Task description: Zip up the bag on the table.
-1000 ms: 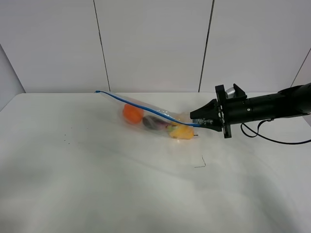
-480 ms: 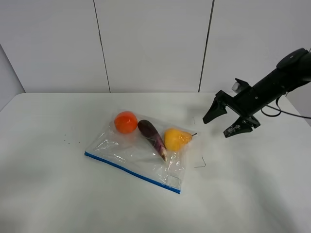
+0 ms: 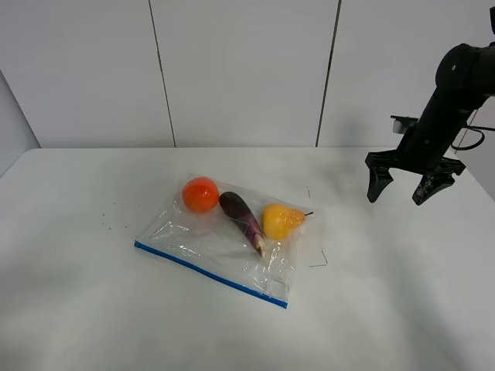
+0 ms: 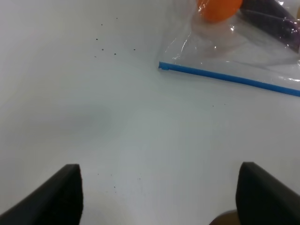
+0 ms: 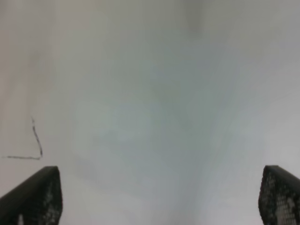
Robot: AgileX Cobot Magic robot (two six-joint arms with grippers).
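Starting with the right gripper (image 3: 397,197): hangs above the table (image 3: 93,325) out on the right side, fingers pointing down, jaws spread wide with nothing between them. Well apart from the bag (image 3: 216,247), so doing nothing to it right now. Reads like a parked, out-of-the-way pose, just guessing. Same story from its own wrist camera: only white tabletop and a faint pencil corner mark (image 5: 37,140).

Moving on to the left gripper (image 4: 159,197): nowhere to be seen from the high camera, but clear enough from its wrist view. Jaws wide apart there too, gripping nothing, hovering over the table near one end of the blue zipper strip (image 4: 229,79). Looks aimed at that end, probably because pinching a zip shut works best starting from a corner and running along.

Then the bag itself: lies flat near the middle of the table, zipper strip along the side closest to the high camera, running on a diagonal. Toy orange (image 3: 200,194), eggplant (image 3: 241,216) and pear (image 3: 280,221) sit bunched at the far side, away from the strip. Handy, since that leaves the plastic near the zip flat and easy to press.

Can't tell whether the strip is sealed or not. Looks straight and flat, but too thin to judge from here. Worth watching for crinkly plastic sliding on the smooth table when pinched from one end only.
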